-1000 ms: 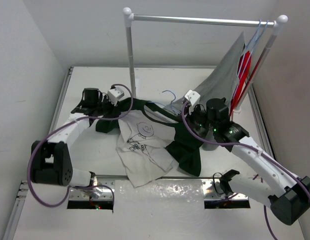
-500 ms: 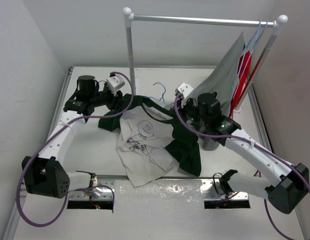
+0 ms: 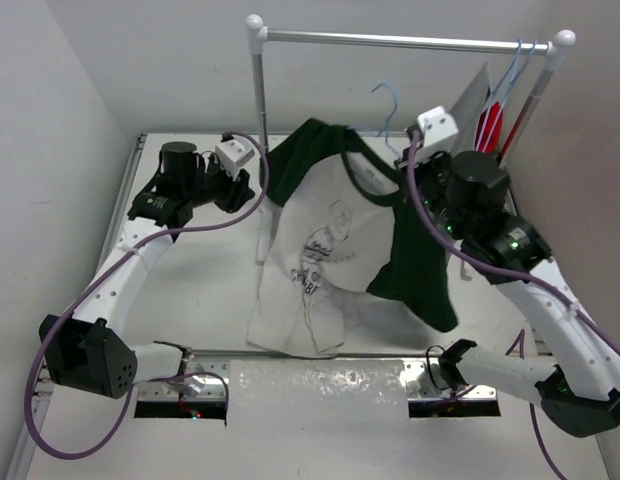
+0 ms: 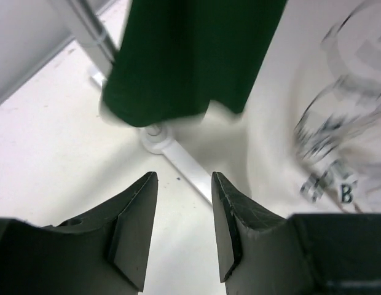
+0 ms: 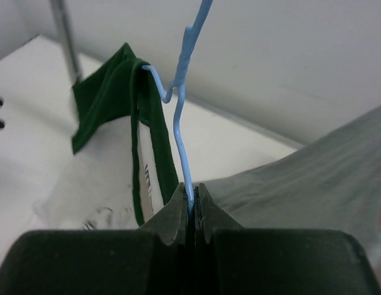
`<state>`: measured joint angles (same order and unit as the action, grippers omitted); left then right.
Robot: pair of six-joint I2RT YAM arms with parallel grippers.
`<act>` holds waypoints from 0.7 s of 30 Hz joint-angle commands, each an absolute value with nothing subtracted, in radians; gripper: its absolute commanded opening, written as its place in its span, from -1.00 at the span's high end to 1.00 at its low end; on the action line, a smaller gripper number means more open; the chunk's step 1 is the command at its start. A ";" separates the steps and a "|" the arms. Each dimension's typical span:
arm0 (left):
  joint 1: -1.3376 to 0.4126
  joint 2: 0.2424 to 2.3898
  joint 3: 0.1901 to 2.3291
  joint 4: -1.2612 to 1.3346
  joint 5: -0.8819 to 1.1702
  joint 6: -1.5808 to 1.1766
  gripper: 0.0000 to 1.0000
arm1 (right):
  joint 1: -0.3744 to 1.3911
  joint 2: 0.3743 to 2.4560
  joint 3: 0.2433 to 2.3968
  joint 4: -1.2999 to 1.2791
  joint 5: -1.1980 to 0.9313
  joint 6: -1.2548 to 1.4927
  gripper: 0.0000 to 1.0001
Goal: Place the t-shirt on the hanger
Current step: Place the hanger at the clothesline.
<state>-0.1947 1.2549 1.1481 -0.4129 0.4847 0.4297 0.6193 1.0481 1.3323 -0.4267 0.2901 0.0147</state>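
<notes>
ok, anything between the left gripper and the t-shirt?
Nothing visible. The left gripper is open, and the t-shirt sleeve hangs straight ahead of it; the rack post stands behind the sleeve.

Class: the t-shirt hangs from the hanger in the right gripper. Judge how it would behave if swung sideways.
Probably floppy: the t-shirt drapes in loose folds below the hanger. Likely to sway, since the right gripper pinches only the thin wire. It might slip off, as it hangs lopsided, one sleeve much lower.
</notes>
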 commanded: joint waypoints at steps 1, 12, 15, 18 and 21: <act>-0.183 1.223 1.203 -0.420 0.428 0.402 0.25 | 0.618 1.072 1.514 -0.471 0.474 -0.049 1.00; -0.179 1.204 1.190 -0.430 0.416 0.416 0.25 | 0.562 1.213 1.713 -0.416 0.552 -0.074 1.00; -0.179 1.203 1.186 -0.433 0.414 0.422 0.25 | 0.512 1.262 1.730 -0.381 0.569 -0.046 1.00; -0.179 1.201 1.177 -0.434 0.413 0.428 0.25 | 0.454 1.322 1.770 -0.359 0.578 -0.008 1.00; -0.179 1.197 1.167 -0.436 0.417 0.431 0.26 | 0.408 1.362 1.787 -0.318 0.578 0.051 1.00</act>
